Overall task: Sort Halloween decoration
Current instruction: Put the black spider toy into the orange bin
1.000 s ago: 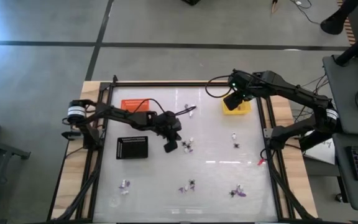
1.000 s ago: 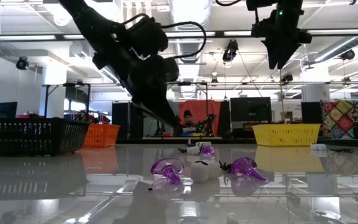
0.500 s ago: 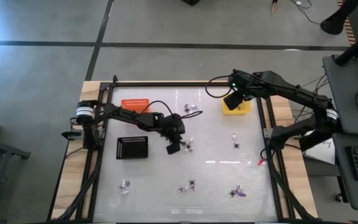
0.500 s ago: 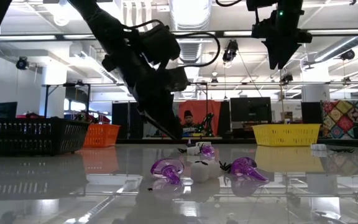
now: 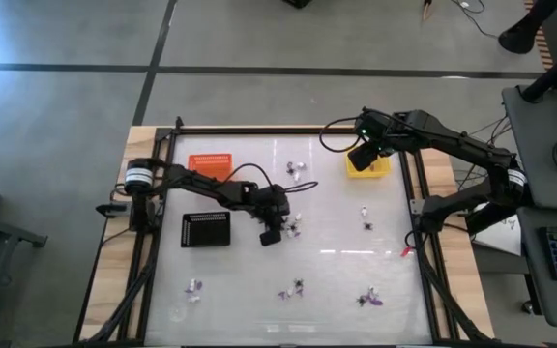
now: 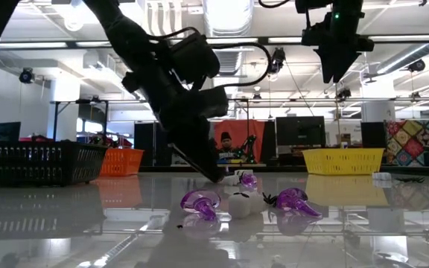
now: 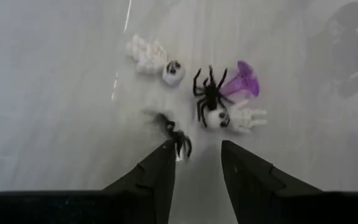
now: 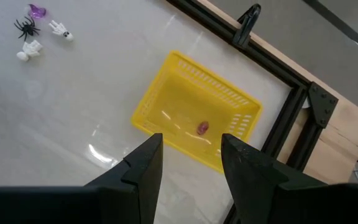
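Reaching down over the glossy white table [image 5: 337,242], the left gripper [image 7: 196,163] hovers with its two dark fingers parted and nothing between them. A small black plastic spider [image 7: 174,134] lies just ahead of one fingertip, not yet enclosed. Slightly farther ahead sits a tight cluster of Halloween trinkets: a larger black spider [image 7: 209,96], a tiny white skeleton figure [image 7: 248,118] and a translucent purple cone-shaped piece [image 7: 246,79].

The step in hand looks like the approach for a pick. The next move probably calls for shifting the left gripper sideways so the small spider lies between the fingers, then lowering and closing gently, since the piece is far smaller than the gripper and could skid on the slick table.

The right gripper [image 8: 191,163] waits high over the yellow mesh plastic tray [image 8: 194,118], fingers spread and empty; one small reddish piece [image 8: 202,127] already lies in that tray. In the high view an orange mesh tray [image 5: 211,161] and a black mesh tray [image 5: 206,229] lie behind the left gripper, toward its own arm's base, and more trinkets are scattered along the table's near side.

Compared with a second ago, the left gripper has gone from shut to spread and has moved forward and lower toward the cluster. The right arm has not moved.
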